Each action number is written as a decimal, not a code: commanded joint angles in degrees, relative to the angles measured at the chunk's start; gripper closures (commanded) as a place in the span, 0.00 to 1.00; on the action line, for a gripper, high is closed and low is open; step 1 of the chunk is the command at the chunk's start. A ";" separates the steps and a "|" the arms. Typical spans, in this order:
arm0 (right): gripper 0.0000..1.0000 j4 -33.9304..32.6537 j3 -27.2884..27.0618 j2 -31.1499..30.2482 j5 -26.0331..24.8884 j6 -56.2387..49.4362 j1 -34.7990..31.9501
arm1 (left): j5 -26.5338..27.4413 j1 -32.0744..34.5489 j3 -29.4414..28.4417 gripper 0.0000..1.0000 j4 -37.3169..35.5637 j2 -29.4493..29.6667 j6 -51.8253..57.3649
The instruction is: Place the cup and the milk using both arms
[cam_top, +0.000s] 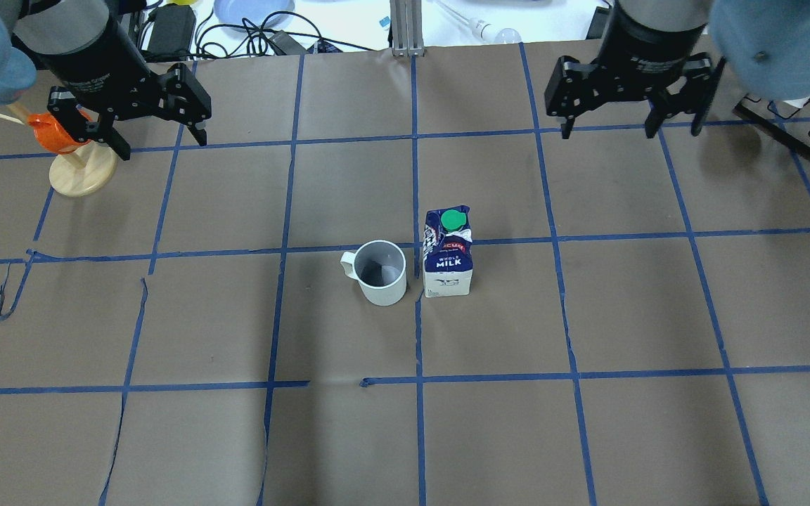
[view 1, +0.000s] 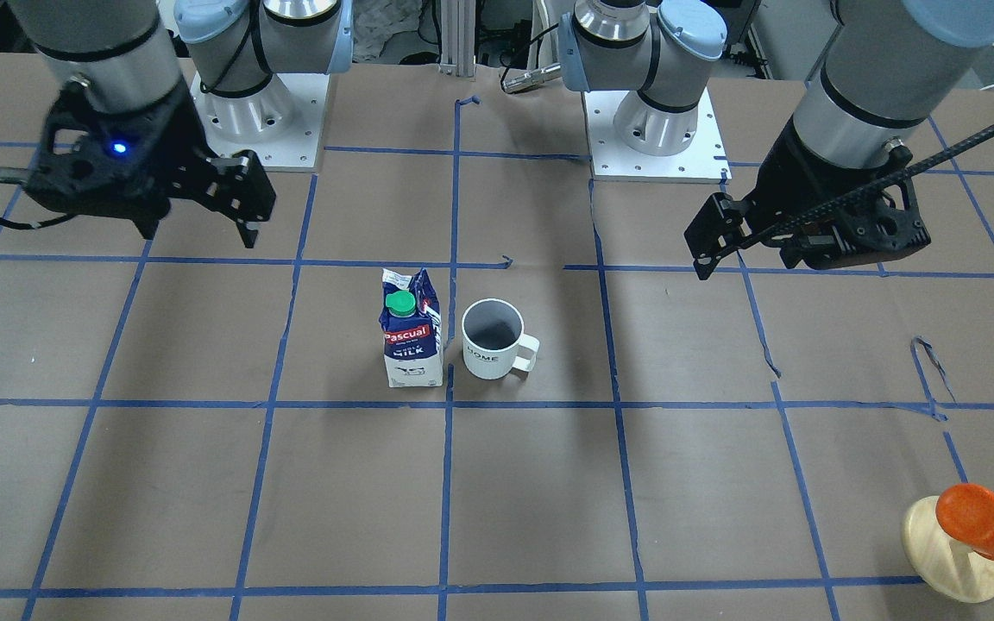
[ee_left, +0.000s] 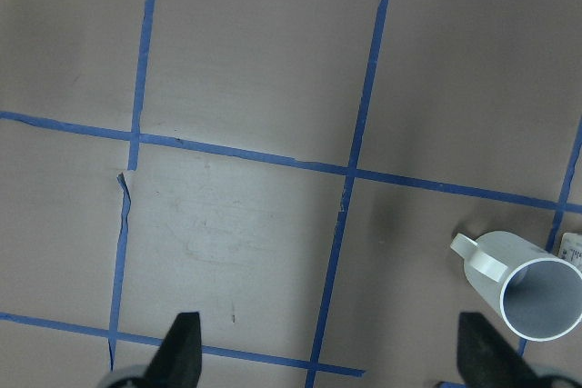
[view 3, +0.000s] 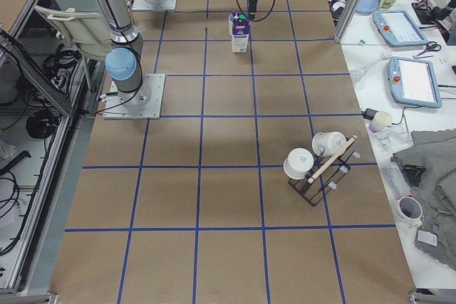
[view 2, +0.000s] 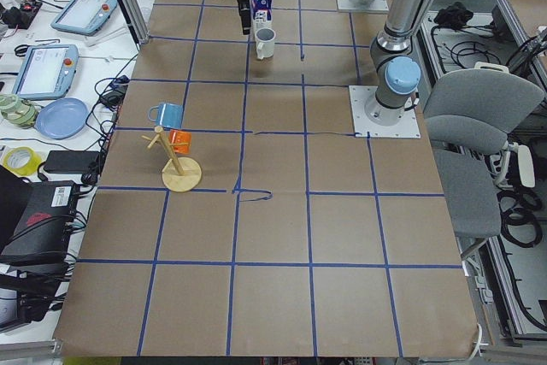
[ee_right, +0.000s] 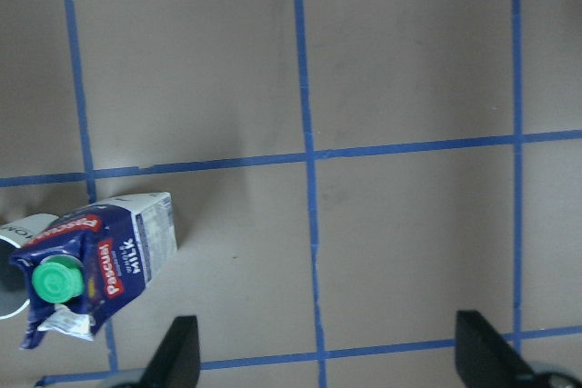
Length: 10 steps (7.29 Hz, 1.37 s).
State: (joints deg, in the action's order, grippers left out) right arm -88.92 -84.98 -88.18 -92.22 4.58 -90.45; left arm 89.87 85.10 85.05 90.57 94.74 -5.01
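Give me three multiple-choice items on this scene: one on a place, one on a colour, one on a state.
1. By the robot's own sides, where does the cup stand relative to the milk?
A. To its left
B. To its right
C. On top of it

2. What colour is the milk's cap?
A. Red
B. Green
C. Yellow

3. What state are the left tool and the right tool in?
A. Left shut on the cup
B. Right shut on the milk
C. Both open and empty

Key:
1 A: in the overhead view the cup is on the left arm's side of the carton.
2 B: the round cap is plainly green.
3 C: both wrist views show spread fingers with only table between them.
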 commanded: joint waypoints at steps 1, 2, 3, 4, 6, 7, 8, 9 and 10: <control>0.00 5.15 -0.27 -3.22 -0.41 -3.61 3.88 | -0.04 0.06 0.91 0.00 -0.40 -0.43 0.00; 0.00 5.16 -0.36 -3.31 -0.15 -3.70 3.79 | -0.04 0.06 0.91 0.00 -0.49 -0.43 0.00; 0.00 4.99 -0.27 -3.31 0.11 -3.70 3.44 | 0.05 0.06 0.91 0.00 -0.49 -0.43 0.00; 0.00 4.47 0.08 -2.70 0.55 -3.52 3.26 | 0.05 0.06 0.99 0.00 -0.49 -0.61 0.00; 0.00 4.29 -0.35 -1.65 0.46 -3.35 1.78 | 0.05 0.06 1.00 0.00 -0.49 -0.87 0.00; 0.00 3.68 -0.97 -0.60 0.46 -3.09 0.46 | 0.22 -0.03 1.00 0.00 -0.49 -1.05 0.09; 0.00 -1.03 -1.58 1.94 0.55 -2.73 -2.77 | 0.57 -0.03 0.91 0.00 -0.49 -1.05 0.26; 0.00 -3.34 -1.85 2.74 0.46 -2.82 -4.20 | 0.66 -0.03 0.56 0.00 -0.66 -1.22 0.35; 0.00 -2.84 -1.42 2.06 0.12 -3.17 -3.77 | 0.66 -0.37 0.03 0.00 -0.66 -1.22 0.52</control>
State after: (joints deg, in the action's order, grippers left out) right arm -90.74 -86.53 -86.23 -91.81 1.65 -93.59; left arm 90.45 84.99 85.60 89.97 93.58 -4.67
